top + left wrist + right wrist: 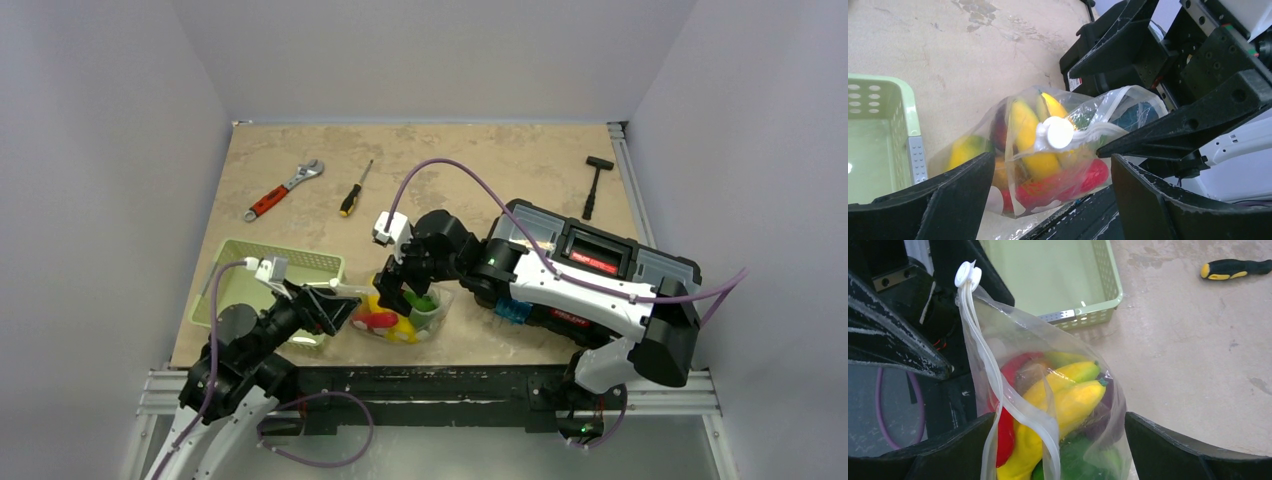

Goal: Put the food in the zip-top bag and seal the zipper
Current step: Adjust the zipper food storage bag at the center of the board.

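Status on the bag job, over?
Left gripper, right gripper: jaws open, at the zip-top bag. Food inside; zipper looks partly unsealed. Green basket close beside bag, not blocking.

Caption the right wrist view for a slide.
Clear zip-top bag packed with toy food within the open right end effector, white zipper slider at top, green basket behind.

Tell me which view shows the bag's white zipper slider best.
Left wrist: the white slider sits centred, large, face-on. Right wrist shows it smaller, at upper left. Top external: too small to make out.
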